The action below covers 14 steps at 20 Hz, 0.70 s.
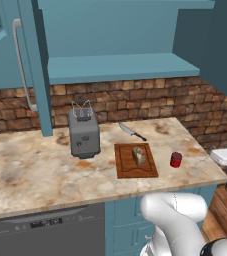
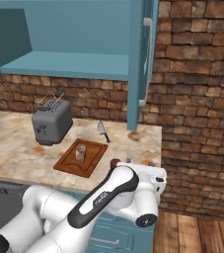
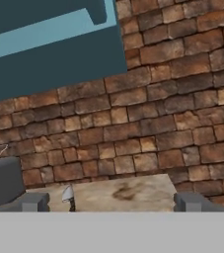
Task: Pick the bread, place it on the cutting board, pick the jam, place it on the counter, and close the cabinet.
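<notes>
We see the cabinet (image 1: 120, 67) open, both doors swung out, its shelf bare. Below it the counter (image 1: 30, 170) has free room left of the toaster (image 1: 84, 133); its right end is an open edge. The cutting board (image 1: 135, 160) lies long axis front to back, just right of the toaster. The arm is folded low at the counter's front edge. The gripper (image 3: 111, 201) faces the back wall, fingers spread wide, holding nothing. The bread (image 1: 139, 156) sits on the board, apparently upright. The jam (image 1: 176, 159) stands upright on the counter, just right of the board.
</notes>
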Tool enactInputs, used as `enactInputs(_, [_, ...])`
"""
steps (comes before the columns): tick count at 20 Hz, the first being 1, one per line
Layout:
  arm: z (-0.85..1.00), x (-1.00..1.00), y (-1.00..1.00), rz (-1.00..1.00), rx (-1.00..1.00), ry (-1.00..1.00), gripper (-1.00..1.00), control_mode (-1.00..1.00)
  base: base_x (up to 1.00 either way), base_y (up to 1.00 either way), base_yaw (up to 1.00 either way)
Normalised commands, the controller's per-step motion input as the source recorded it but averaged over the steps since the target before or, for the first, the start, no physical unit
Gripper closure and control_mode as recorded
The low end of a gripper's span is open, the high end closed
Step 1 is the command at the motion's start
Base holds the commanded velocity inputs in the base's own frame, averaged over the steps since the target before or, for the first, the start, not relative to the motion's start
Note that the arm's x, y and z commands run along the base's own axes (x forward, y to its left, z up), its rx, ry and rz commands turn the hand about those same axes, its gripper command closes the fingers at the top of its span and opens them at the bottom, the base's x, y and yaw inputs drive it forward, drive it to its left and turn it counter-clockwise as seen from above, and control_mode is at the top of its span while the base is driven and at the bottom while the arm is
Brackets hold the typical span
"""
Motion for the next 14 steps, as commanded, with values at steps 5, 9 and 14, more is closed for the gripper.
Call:
enactInputs(5, [0.23, -0.02, -0.08, 0.0, 0.02, -0.04, -1.0, -1.0, 0.0, 0.0, 0.0])
enactInputs(9, [0.22, -0.04, -0.08, 0.0, 0.02, -0.03, -1.0, -1.0, 0.0, 0.0, 0.0])
enactInputs(14, [0.21, -0.04, -0.06, 0.0, 0.01, -0.02, -1.0, -1.0, 0.0, 0.0, 0.0])
